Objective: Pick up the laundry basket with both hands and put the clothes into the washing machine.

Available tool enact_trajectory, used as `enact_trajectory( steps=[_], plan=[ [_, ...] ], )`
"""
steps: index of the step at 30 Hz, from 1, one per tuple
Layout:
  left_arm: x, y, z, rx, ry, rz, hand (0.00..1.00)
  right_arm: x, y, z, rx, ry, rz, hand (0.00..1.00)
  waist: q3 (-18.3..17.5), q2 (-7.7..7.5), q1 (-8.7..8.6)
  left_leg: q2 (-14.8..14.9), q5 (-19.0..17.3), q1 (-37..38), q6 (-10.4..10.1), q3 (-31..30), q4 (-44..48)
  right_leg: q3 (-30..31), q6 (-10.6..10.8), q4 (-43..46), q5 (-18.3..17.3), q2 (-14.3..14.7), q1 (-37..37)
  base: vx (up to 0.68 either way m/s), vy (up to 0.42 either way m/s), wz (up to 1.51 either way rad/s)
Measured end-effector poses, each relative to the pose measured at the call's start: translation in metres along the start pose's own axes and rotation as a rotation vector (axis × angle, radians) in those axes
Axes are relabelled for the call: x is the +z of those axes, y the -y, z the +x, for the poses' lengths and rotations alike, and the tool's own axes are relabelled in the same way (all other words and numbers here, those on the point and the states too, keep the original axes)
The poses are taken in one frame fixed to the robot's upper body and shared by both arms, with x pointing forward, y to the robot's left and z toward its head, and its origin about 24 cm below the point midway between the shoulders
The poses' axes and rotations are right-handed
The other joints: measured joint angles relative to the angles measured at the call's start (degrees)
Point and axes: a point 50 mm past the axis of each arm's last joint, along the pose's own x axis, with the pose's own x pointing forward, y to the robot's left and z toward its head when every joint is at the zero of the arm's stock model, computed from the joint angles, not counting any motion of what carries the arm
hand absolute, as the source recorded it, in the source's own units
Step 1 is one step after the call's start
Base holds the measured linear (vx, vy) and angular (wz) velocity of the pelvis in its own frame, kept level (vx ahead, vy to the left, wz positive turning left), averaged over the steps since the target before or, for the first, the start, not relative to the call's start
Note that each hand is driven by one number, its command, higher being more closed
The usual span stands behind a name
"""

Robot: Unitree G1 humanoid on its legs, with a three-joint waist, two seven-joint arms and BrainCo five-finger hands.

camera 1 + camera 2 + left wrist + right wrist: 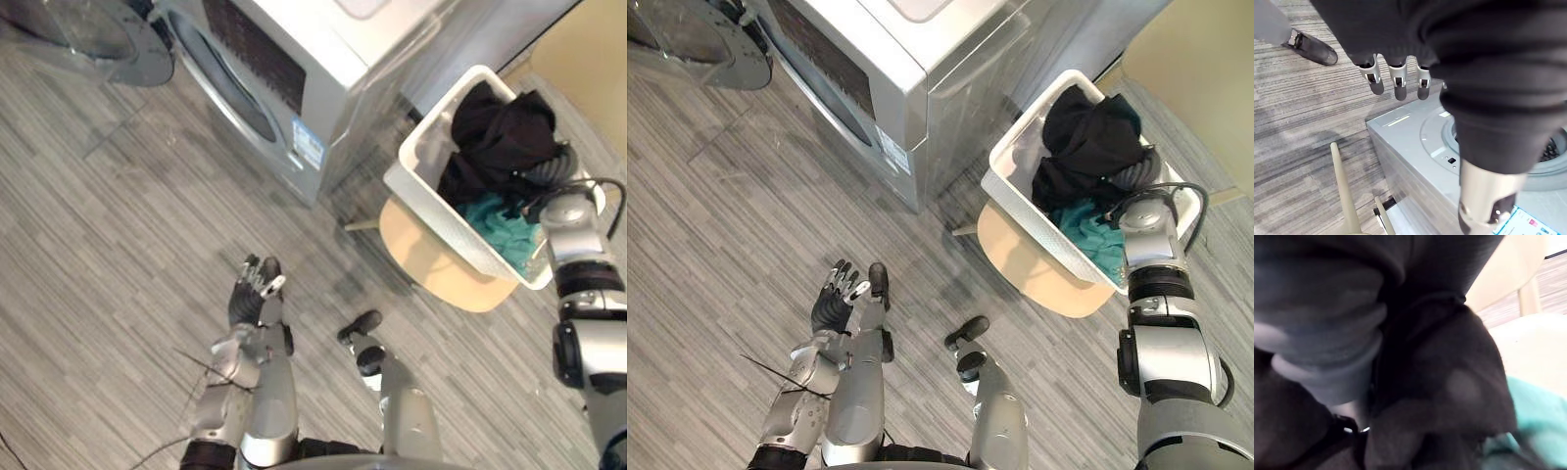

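A white laundry basket [419,149] rests tilted on a round beige stool [431,266] to the right of the washing machine [328,69]. It holds black clothes [502,129] and a teal garment [498,231]. My right hand [556,166] is inside the basket at its far right side, buried in the black clothes [1449,382], so its fingers are hidden. My left hand [257,290] hangs over bare floor well left of the basket, palm up, open and holding nothing. In the left wrist view its fingers [1397,83] are straight.
The washer's round door [108,39] stands swung open at the upper left, with the drum opening [233,86] beside it. A pale wall panel [588,59] runs behind the basket. Grey plank floor [118,245] lies in front of the machine.
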Motion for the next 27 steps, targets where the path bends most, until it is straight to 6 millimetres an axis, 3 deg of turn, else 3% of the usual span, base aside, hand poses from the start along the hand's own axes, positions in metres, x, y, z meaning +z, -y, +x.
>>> enact_trajectory(
  steps=[3,7,13,14,21,27],
  plan=[
    [-0.003,-0.008,-0.005,0.015,-0.018,0.022,0.00,0.014,0.014,0.001,-0.066,0.054,0.046,1.00,-0.52,0.22,-1.06,-0.84,0.34,1.72,0.24,1.10,-0.56,1.20,-0.07,0.98,0.06,-1.06,0.43,0.02,0.023,-0.09],
    [-0.007,-0.003,-0.007,-0.009,-0.038,0.026,0.00,0.016,0.023,-0.001,-0.128,0.071,0.070,1.00,-3.96,0.97,-1.24,-1.15,0.33,2.78,0.31,1.92,-0.62,2.12,0.01,1.13,0.02,-1.48,0.77,0.08,-0.010,-0.07],
    [-0.013,0.002,-0.009,-0.022,-0.053,0.000,0.00,0.029,0.030,-0.035,-0.231,0.231,0.190,1.00,-7.15,2.88,-3.20,-1.94,-0.03,6.60,0.74,1.99,-0.67,2.66,0.96,1.10,-0.66,-1.87,4.15,0.09,-0.027,0.00],
    [-0.016,0.001,-0.012,-0.012,-0.065,-0.009,0.00,0.026,0.025,-0.047,-0.243,0.248,0.220,1.00,-8.76,3.35,-4.11,-2.21,-0.44,7.45,0.92,1.79,-0.66,2.32,1.33,1.02,-0.91,-1.89,5.32,0.08,-0.012,0.08],
    [-0.021,-0.013,-0.025,0.063,-0.077,-0.021,0.00,0.023,0.006,-0.092,-0.194,0.332,0.312,1.00,-13.49,4.06,-5.33,-1.83,-5.61,11.76,0.77,2.04,3.73,3.29,2.47,-0.71,-1.65,-1.56,11.44,0.06,0.011,-0.02],
    [-0.014,-0.021,-0.041,0.115,-0.037,0.033,0.00,0.020,-0.017,-0.120,-0.033,0.382,0.385,1.00,-15.90,5.01,-5.44,0.21,-7.98,13.82,0.06,1.72,7.41,3.26,2.37,-5.36,-0.50,1.69,16.84,0.04,-0.015,-0.01]
  ],
)
